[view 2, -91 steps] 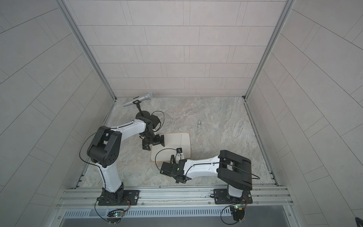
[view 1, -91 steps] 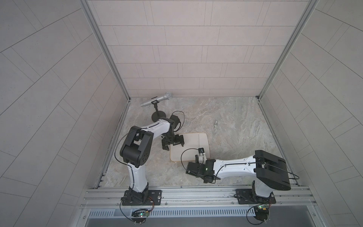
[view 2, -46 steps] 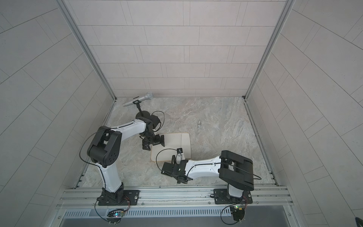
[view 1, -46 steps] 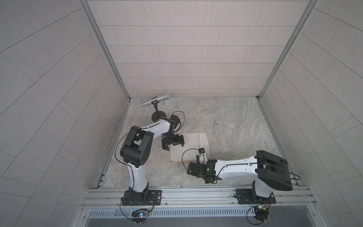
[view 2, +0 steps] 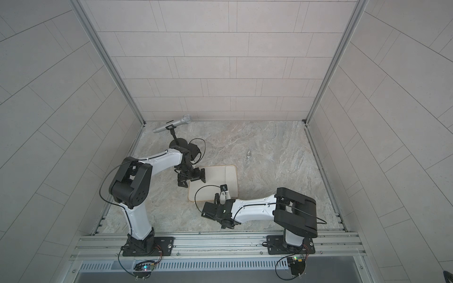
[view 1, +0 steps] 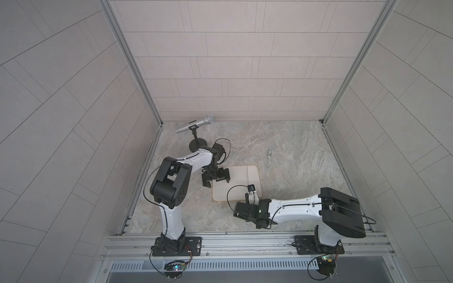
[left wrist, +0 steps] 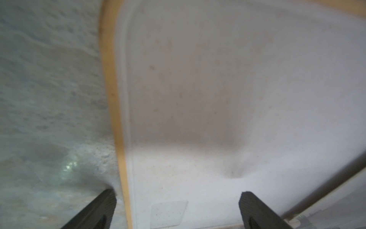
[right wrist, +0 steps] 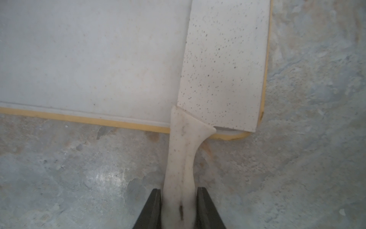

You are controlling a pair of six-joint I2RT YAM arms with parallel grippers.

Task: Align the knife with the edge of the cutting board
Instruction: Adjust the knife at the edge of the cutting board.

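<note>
nearest you, your right gripper point(right wrist: 179, 193) has narrowed over the last second and now pinches the butt of the knife point(right wrist: 223, 65) handle, which overhangs the cutting board point(right wrist: 89, 59) at its 6 o'clock edge. the arm itself has barely shifted. the blade lies flat along the board's 3 o'clock edge, close to parallel, so by my judgement only a fine nudge remains. farther out, at the board's 10 o'clock corner, your left gripper point(view 1: 217, 180) stays spread wide, holding nothing.
</note>
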